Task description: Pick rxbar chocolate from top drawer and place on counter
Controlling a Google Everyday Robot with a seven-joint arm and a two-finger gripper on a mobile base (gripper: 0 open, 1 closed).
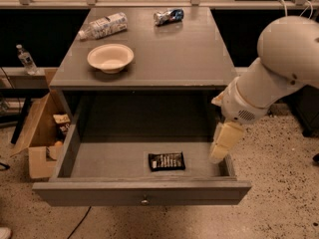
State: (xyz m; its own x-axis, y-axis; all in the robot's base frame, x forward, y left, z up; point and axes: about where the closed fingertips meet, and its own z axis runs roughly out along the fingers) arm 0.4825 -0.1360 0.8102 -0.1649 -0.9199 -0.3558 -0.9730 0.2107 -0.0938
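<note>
The rxbar chocolate point(167, 161), a dark wrapper with pale lettering, lies flat on the floor of the open top drawer point(99, 193), near its front and a little right of centre. The drawer's round knob point(144, 200) shows on the front panel. My gripper point(219, 151) hangs from the white arm over the drawer's right side wall, pointing down, to the right of the bar and apart from it. The grey counter point(169, 49) lies above the drawer.
On the counter stand a white bowl point(110, 58), a lying plastic bottle point(103, 26) and a crushed blue-silver can point(168, 16). An open cardboard box point(40, 133) sits on the floor left of the cabinet. A small bottle point(25, 59) stands at far left.
</note>
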